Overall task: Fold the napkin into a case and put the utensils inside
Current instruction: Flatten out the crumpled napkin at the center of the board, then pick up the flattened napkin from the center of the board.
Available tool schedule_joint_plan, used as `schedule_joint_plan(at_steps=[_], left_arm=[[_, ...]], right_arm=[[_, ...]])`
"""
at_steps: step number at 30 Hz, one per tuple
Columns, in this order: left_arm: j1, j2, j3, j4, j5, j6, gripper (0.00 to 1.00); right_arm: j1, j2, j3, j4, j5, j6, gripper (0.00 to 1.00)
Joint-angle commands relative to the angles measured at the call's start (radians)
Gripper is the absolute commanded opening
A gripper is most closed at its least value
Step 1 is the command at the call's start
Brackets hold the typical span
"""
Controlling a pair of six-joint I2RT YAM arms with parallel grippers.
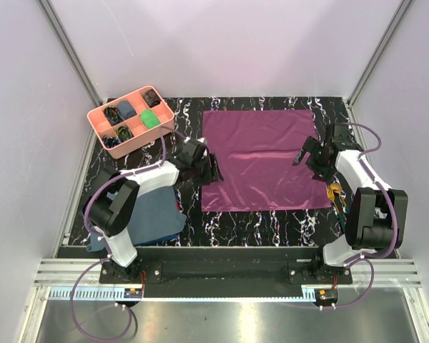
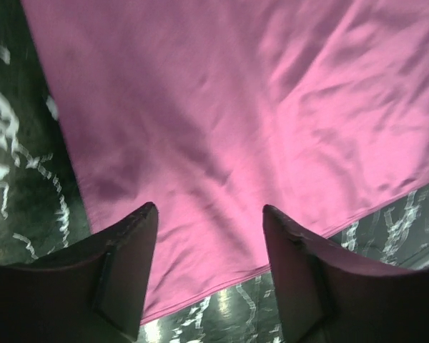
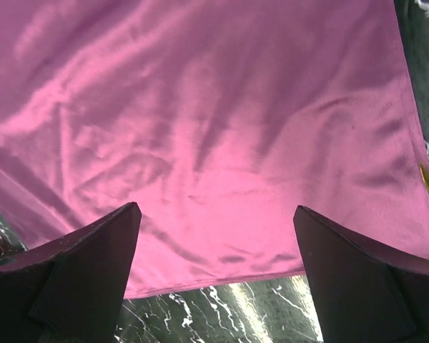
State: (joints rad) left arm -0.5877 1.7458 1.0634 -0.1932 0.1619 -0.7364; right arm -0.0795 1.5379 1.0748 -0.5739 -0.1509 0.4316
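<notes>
Blue cloth (image 1: pixel 154 214) by left arm base. Utensils (image 1: pixel 334 191) just right of napkin (image 1: pixel 261 158). Napkin flat, unfolded, mid-table. Left gripper (image 2: pixel 209 209) over its left edge, right gripper (image 3: pixel 216 209) over right edge, both jaws apart, empty. Pink tray (image 1: pixel 100 121) far left.

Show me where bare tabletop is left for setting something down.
Widest: the strip of table in front of the napkin, toward the arm bases. A smaller gap lies between the pink tray and the napkin. Crowded: left by the blue cloth, right by the utensils.
</notes>
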Motion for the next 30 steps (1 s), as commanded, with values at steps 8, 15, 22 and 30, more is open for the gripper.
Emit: schedule_joint_plan(at_steps=[8, 15, 22, 30], left_arm=[[-0.011, -0.066, -0.302, 0.143, -0.002, -0.130, 0.50], [-0.004, -0.169, -0.330, 0.051, -0.096, -0.113, 0.53], [-0.011, -0.227, -0.220, 0.014, 0.029, -0.032, 0.66], [-0.009, -0.276, -0.241, -0.028, 0.134, -0.061, 0.66]], right_arm=[[-0.017, -0.249, -0.068, -0.041, 0.238, 0.147, 0.96], [-0.043, -0.314, -0.092, -0.110, 0.293, 0.185, 0.92], [-0.062, -0.222, -0.099, -0.150, 0.265, 0.098, 0.88], [-0.060, -0.193, -0.180, -0.228, 0.269, 0.182, 0.76]])
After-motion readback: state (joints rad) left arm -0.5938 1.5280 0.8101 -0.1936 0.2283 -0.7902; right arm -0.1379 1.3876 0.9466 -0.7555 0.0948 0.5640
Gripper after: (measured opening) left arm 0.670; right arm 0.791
